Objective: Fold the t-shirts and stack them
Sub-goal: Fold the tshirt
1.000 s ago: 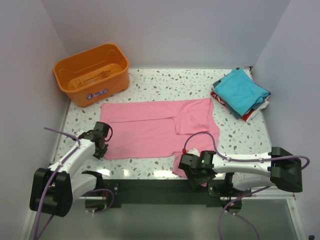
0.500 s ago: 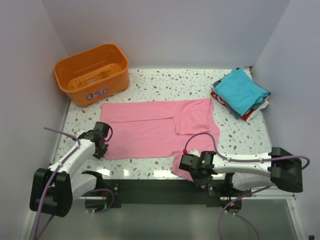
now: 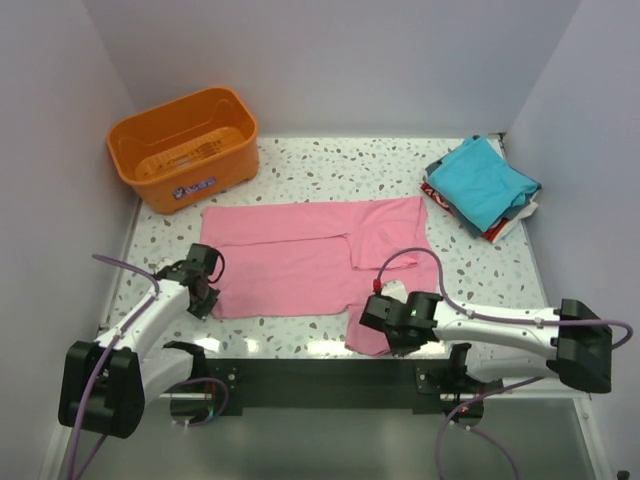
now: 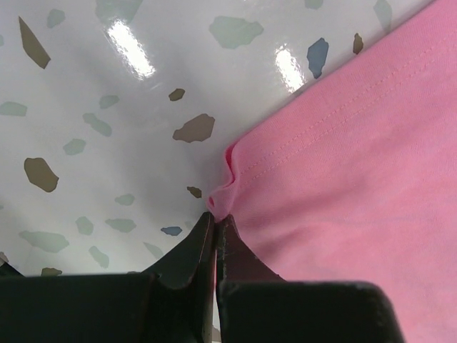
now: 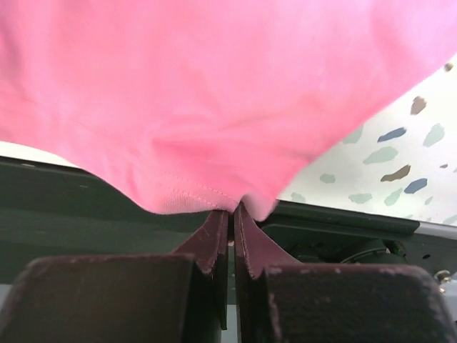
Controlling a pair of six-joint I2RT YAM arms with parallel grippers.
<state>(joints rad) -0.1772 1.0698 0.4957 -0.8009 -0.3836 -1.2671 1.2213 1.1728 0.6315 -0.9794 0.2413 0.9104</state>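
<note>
2 hands on the job: left hand [image 4: 216, 218] is pinched tight on the near-left corner of the pink t-shirt [image 3: 300, 260], and right hand [image 5: 231, 211] is clamped on its near-right edge. It's spread flat on the counter [image 3: 480, 275]. Looks like flattening, so next I'd straighten the near edge and let go.

"How many shirts?"

"One pink shirt [image 3: 300, 260] lying flat, and one pile of folded shirts [image 3: 482, 185]. Three colours show in it: teal, red, white."

"Baskets?"

"One orange basket [image 3: 185, 145]."

"Grippers?"

"Two: the left gripper [image 4: 216, 223] and the right gripper [image 5: 231, 213]."
</note>
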